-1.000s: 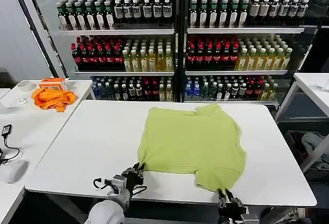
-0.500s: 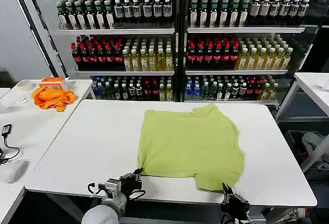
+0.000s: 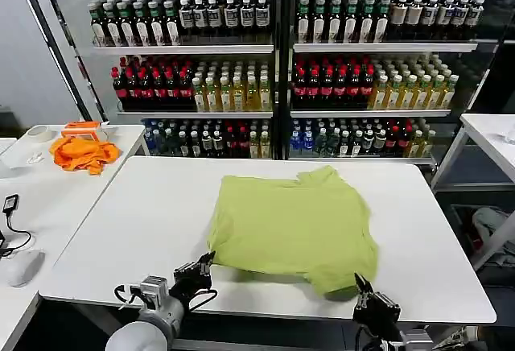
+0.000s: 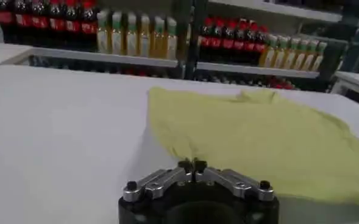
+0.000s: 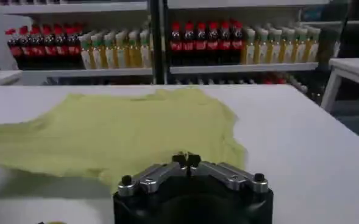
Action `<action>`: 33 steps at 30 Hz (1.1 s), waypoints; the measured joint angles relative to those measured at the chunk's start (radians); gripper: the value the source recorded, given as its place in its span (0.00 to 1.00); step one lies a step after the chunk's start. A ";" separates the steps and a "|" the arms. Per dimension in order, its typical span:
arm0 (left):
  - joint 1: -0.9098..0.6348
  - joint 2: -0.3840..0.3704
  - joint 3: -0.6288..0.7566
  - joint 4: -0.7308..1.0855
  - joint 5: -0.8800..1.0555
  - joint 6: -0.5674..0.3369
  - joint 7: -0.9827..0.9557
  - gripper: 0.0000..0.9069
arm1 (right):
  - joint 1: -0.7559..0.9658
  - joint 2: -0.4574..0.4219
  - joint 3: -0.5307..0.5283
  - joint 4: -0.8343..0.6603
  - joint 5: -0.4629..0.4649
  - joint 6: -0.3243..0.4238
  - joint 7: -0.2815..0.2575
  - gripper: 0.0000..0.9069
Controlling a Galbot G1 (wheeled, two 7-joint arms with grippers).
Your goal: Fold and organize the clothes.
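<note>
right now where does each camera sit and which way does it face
Head view: high on the robot, looking forward and down at the white table with the T-shirt; left tool and right tool show at the near edge.
Left wrist view: low behind the left tool, fingertips together, facing the T-shirt.
Right wrist view: low behind the right tool, fingertips together, facing the T-shirt.
All share the T-shirt and the drink shelves.

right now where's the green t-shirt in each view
Head view: t-shirt at the middle of the white table, toward the near edge.
Left wrist view: t-shirt beyond the closed jaws.
Right wrist view: t-shirt beyond the closed jaws.
Shared landmark: bottle shelves behind the table.
</note>
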 measured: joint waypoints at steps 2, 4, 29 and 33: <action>-0.008 0.008 0.003 0.000 -0.007 -0.001 0.001 0.03 | 0.026 -0.016 0.000 -0.013 0.011 -0.003 -0.001 0.00; -0.018 0.015 0.007 0.002 -0.014 -0.003 0.002 0.03 | 0.053 -0.032 -0.002 -0.027 0.023 -0.003 -0.003 0.00; -0.308 0.000 0.138 0.227 -0.082 0.018 -0.038 0.03 | 0.469 -0.180 -0.132 -0.349 0.052 -0.001 -0.037 0.00; -0.353 -0.010 0.162 0.273 -0.081 0.021 -0.043 0.03 | 0.516 -0.176 -0.163 -0.399 0.040 0.001 -0.041 0.00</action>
